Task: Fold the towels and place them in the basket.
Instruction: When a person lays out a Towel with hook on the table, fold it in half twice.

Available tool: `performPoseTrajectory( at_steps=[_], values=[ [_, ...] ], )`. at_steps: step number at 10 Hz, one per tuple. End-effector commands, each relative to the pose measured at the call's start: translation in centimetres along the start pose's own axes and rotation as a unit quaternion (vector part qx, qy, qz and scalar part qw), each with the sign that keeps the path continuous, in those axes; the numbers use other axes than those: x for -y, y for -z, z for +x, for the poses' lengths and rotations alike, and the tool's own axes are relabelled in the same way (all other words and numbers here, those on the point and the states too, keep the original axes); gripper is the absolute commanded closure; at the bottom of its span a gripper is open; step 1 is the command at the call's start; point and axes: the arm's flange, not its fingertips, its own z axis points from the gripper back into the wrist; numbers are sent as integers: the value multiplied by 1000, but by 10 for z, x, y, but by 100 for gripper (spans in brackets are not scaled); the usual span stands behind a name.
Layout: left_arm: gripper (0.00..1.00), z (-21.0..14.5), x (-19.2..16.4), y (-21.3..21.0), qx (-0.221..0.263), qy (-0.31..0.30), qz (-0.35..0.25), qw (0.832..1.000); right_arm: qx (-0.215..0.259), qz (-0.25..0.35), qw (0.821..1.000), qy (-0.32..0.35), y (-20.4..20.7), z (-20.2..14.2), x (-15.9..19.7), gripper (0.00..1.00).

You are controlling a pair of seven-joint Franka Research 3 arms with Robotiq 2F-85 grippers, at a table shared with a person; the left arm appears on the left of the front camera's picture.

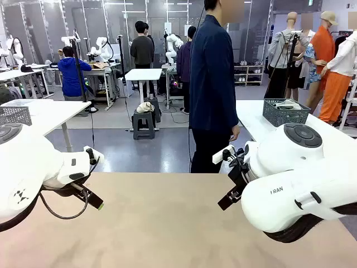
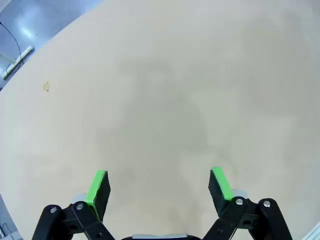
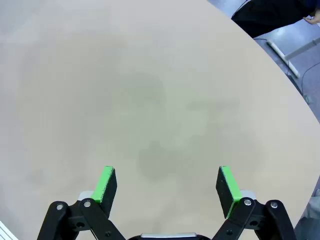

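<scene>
The tabletop (image 1: 167, 223) was a smooth, matte beige sheet with a curved edge and one small yellowish mark (image 2: 46, 86) near that edge. Past its far edge lay glossy grey floor (image 1: 139, 151), where a person (image 1: 212, 84) in a dark blue jacket stood. The dark, lattice-sided basket (image 1: 285, 113) sat on a white side table (image 1: 334, 131) beyond the far right corner. The left jaws and the right jaws hung wide open above the tabletop, their green pads (image 2: 100, 182) gripping nothing.

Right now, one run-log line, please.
left gripper: open, nothing held | right gripper: open, nothing held | both: above table | person: standing at far side
</scene>
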Motion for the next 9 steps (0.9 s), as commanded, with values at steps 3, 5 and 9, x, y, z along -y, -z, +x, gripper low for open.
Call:
performPoseTrajectory(
  at_steps=[3,5,9],
  values=[
    [0,0,0,0,0,0,0,1000,0,0,1000,0,0,0,0,0],
    [0,0,0,0,0,0,0,1000,0,0,1000,0,0,0,0,0],
    [0,0,0,0,0,0,0,1000,0,0,1000,0,0,0,0,0]
  ],
)
